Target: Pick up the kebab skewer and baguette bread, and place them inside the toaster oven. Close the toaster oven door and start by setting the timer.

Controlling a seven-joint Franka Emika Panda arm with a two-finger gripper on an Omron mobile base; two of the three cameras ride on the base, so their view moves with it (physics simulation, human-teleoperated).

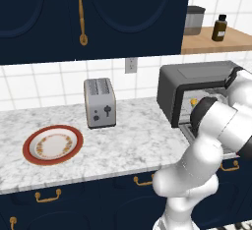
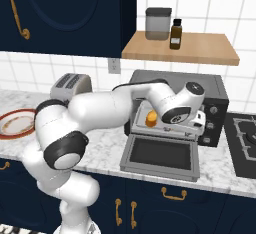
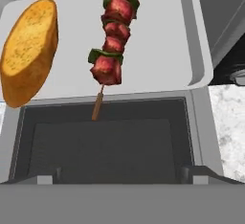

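Note:
The toaster oven (image 2: 212, 87) stands on the counter with its door (image 2: 160, 154) folded down flat. On its inner metal tray (image 3: 158, 50) lie the baguette bread (image 3: 29, 50) at the left and the kebab skewer (image 3: 112, 41) beside it, apart from each other. The skewer's stick end pokes over the tray's front edge above the door (image 3: 100, 146). My gripper (image 3: 119, 175) hovers over the door just in front of the tray, open, fingertips far apart, holding nothing. From the right base view the hand (image 2: 196, 120) sits at the oven's mouth, with the baguette (image 2: 150, 119) visible inside.
A silver slot toaster (image 1: 100, 102) and an empty red-rimmed plate (image 1: 53, 144) sit on the marble counter to the left. A wooden shelf (image 2: 200, 48) above the oven carries a jar and a brown bottle. A stove (image 2: 243, 134) lies right of the oven.

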